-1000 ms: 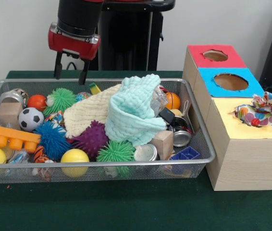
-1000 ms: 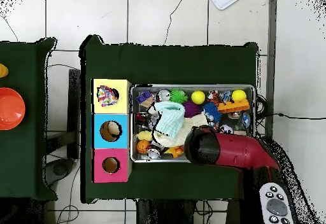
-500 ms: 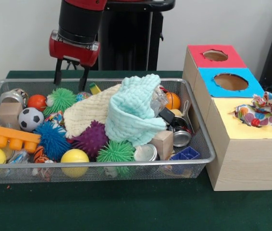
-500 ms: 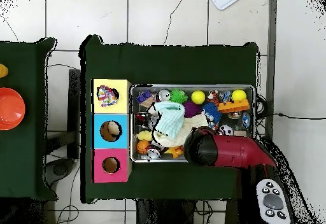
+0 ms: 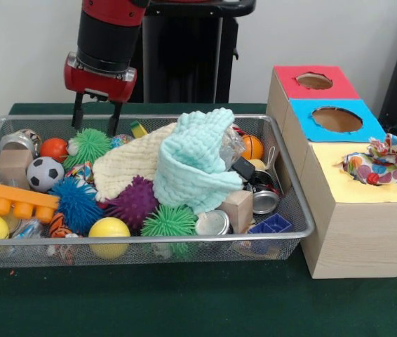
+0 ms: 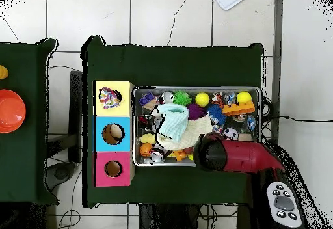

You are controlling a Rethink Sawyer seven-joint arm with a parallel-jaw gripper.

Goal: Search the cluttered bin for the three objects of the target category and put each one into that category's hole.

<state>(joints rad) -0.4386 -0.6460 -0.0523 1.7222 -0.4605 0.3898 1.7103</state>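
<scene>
Looking across the green surface (image 5: 184, 302), I see the gripper (image 5: 96, 116) hanging above the far left part of the wire mesh bin (image 5: 293, 203), its jaws spread with nothing between them, just over a green spiky ball (image 5: 90, 144) and clear of the clutter. One dotted ruffled fabric piece (image 5: 379, 161) sits on top of the yellow box (image 5: 367, 210), bunched at its hole; from overhead the same piece (image 6: 109, 97) fills that hole. Beside it stand the blue box (image 5: 335, 119) and, farthest, the red box (image 5: 314, 81), all just right of the bin. Inside the bin a mint knitted cloth (image 5: 195, 165) lies heaped over a cream cloth (image 5: 125, 168) in the middle, with a purple spiky ball (image 5: 134, 202), a toy soccer ball (image 5: 44, 173) and an orange toy brick (image 5: 12, 198) to the left. I cannot pick out other dotted pieces in the pile.
</scene>
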